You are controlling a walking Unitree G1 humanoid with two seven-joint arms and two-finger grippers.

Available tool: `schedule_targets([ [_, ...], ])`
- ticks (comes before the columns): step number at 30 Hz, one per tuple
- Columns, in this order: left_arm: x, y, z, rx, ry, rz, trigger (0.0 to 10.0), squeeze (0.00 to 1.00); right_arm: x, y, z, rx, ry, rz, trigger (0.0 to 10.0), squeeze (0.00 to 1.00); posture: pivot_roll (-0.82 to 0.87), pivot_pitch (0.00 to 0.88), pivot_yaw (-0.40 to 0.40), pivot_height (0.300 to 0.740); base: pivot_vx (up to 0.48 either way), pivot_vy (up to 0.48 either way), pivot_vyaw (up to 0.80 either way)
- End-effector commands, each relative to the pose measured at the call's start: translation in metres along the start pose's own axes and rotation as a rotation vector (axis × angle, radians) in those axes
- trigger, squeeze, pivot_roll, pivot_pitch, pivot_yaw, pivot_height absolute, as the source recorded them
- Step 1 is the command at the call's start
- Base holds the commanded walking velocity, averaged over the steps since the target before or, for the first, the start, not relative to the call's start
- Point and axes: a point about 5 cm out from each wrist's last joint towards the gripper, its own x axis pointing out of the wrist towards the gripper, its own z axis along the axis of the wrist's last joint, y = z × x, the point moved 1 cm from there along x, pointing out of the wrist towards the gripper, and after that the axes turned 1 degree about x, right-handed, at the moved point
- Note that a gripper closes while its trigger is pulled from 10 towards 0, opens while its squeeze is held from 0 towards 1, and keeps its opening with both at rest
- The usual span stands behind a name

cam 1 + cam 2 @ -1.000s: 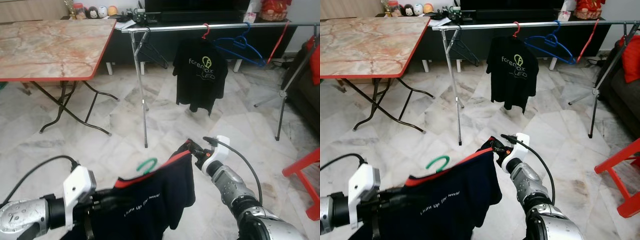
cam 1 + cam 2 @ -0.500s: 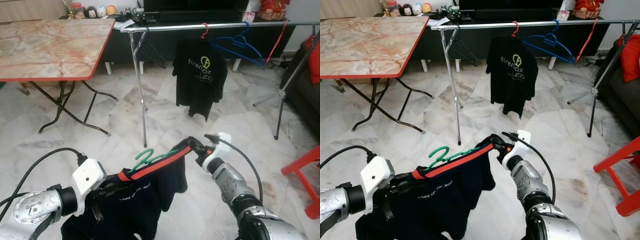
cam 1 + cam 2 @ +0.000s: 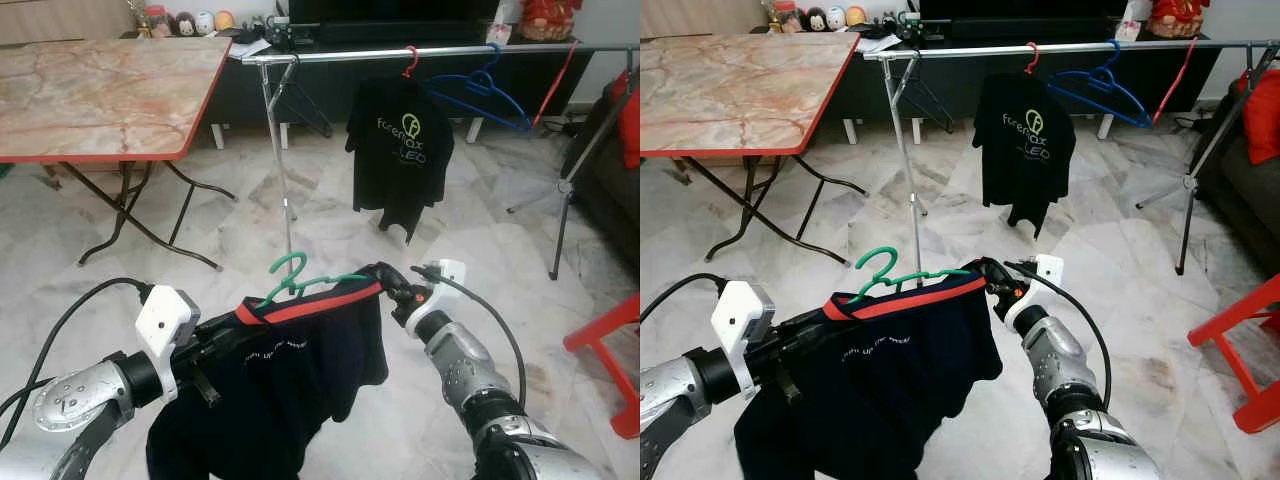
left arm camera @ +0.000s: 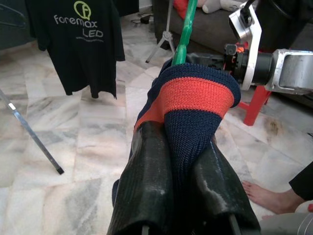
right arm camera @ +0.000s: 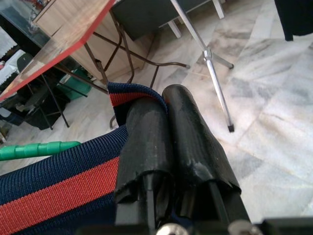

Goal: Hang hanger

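Note:
A green hanger (image 3: 290, 275) carries a navy shirt (image 3: 270, 385) with a red-striped collar, held up over the floor between my two arms. My left gripper (image 3: 235, 322) is shut on the collar's left end; in the left wrist view its fingers (image 4: 146, 196) pinch the navy and red knit (image 4: 198, 105). My right gripper (image 3: 385, 283) is shut on the collar's right end, its fingers (image 5: 161, 142) clamping the fabric (image 5: 63, 188) beside the green hanger arm (image 5: 34, 150). Ahead stands the silver clothes rail (image 3: 440, 52), well beyond the hanger's hook.
On the rail hang a black printed T-shirt (image 3: 400, 150) on a red hanger, a bare black hanger (image 3: 300, 105) and a blue hanger (image 3: 480, 95). A marble-top folding table (image 3: 100, 90) stands left. A red stool (image 3: 610, 350) sits right. A person's bare foot (image 4: 264, 193) is on the floor.
Both grippers have raised the shirt and hanger; the collar now stretches nearly level and the green hook stands higher and more upright, nearer the rail.

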Motion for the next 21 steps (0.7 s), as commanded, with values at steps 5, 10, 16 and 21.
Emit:
schedule_targets([
  [5, -0.002, 0.013, 0.024, 0.002, -0.15, 0.095, 10.0, 0.0, -0.007, -0.004, -0.018, 0.005, 0.066, -0.023, 0.0, 0.0, 0.04, 0.061, 0.006, 0.74, 0.0, 0.0, 0.0],
  [10, 0.0, 0.007, 0.025, -0.023, -0.165, 0.051, 10.0, 0.0, -0.008, -0.005, -0.012, -0.009, 0.04, -0.005, 0.0, 0.0, 0.03, 0.061, 0.007, 0.74, 0.0, 0.0, 0.0],
  [16, -0.004, -0.012, 0.02, -0.029, -0.094, -0.111, 10.0, 0.0, -0.011, -0.019, 0.009, -0.032, -0.013, -0.077, 0.0, 0.0, 0.04, 0.06, 0.008, 0.74, 0.0, 0.0, 0.0],
  [21, -0.008, 0.0, 0.02, -0.03, -0.114, -0.032, 10.0, 0.0, -0.011, -0.022, 0.023, -0.048, -0.047, -0.085, 0.0, 0.0, 0.04, 0.06, 0.008, 0.74, 0.0, 0.0, 0.0],
])
